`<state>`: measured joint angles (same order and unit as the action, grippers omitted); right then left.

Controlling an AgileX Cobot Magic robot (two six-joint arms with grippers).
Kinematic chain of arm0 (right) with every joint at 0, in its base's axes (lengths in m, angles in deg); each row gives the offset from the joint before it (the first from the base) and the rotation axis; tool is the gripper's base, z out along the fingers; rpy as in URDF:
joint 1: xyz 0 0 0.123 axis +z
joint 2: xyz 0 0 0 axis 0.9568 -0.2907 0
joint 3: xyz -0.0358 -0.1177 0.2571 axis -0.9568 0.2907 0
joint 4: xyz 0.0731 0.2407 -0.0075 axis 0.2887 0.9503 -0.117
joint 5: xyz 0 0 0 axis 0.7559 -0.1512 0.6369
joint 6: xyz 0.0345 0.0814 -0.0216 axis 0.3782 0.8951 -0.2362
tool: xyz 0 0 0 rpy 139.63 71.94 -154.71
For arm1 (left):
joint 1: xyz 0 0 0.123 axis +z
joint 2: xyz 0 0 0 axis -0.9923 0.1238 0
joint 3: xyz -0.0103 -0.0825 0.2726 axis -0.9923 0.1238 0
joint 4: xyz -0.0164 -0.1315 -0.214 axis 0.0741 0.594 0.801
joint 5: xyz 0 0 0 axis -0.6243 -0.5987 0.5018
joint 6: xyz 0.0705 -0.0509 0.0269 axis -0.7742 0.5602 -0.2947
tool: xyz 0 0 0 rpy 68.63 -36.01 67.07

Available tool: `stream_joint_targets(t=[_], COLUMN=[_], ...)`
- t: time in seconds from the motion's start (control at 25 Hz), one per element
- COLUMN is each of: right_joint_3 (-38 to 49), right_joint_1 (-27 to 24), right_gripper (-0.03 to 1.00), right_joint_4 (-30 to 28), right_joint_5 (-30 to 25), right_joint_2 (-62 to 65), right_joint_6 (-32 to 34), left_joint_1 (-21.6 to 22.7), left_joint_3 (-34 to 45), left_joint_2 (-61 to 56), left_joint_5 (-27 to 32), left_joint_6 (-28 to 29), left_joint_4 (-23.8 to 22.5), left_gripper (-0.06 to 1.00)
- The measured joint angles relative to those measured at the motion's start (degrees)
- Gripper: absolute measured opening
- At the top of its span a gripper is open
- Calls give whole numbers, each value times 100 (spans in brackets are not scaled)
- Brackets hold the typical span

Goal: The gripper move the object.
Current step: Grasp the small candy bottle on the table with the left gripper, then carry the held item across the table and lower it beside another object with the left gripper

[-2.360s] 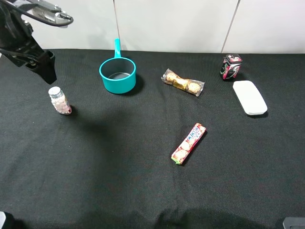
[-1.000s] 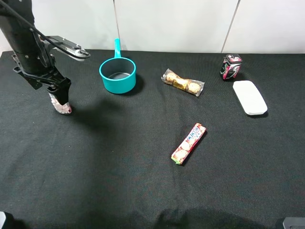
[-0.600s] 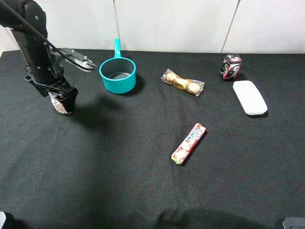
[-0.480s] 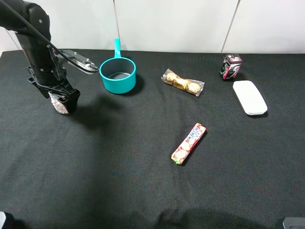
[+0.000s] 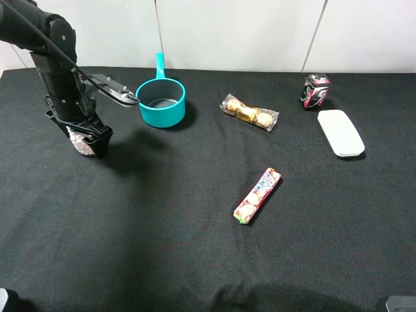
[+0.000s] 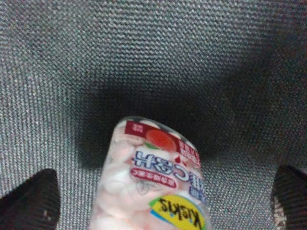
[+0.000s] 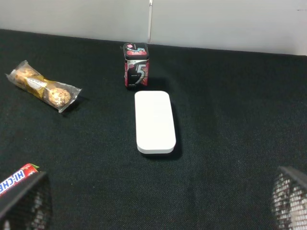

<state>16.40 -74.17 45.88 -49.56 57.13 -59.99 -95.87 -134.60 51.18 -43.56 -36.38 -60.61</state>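
Note:
The small clear bottle (image 5: 80, 143) of pink-white candies stands on the black cloth at the far left; its cap is hidden under my left gripper (image 5: 87, 139). In the left wrist view the bottle (image 6: 153, 177) sits between the two dark fingertips (image 6: 29, 201), with a gap on each side, so the jaws stand open around it. My right gripper (image 7: 156, 201) is open and empty, hovering high over the cloth on the right side.
A teal pot (image 5: 160, 103) stands just right of the left arm. A gold chocolate pack (image 5: 249, 112), a dark pink-patterned can (image 5: 315, 90), a white flat box (image 5: 340, 132) and a long red candy roll (image 5: 258, 195) lie further right.
My left gripper has come down from the back left over the bottle and now straddles it. In the last half second the arm edged slightly right. The bottle stays in place.

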Motion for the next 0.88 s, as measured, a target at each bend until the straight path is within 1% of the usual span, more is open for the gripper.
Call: stream_joint_targets(t=[0.24,0.6,0.76,0.88], right_joint_3=[0,0,0,0], right_joint_1=[0,0,0,0], right_gripper=[69,69,69,69], right_joint_4=[0,0,0,0], right_joint_5=[0,0,0,0], right_joint_2=[0,0,0,0], right_joint_6=[0,0,0,0], left_joint_1=[0,0,0,0], left_joint_3=[17,17,17,17], left_joint_2=[0,0,0,0], left_joint_5=[101,101,101,101], left_joint_6=[0,0,8,8], left_joint_4=[-5,-6,-17,-106], left_gripper=[81,50,50,50])
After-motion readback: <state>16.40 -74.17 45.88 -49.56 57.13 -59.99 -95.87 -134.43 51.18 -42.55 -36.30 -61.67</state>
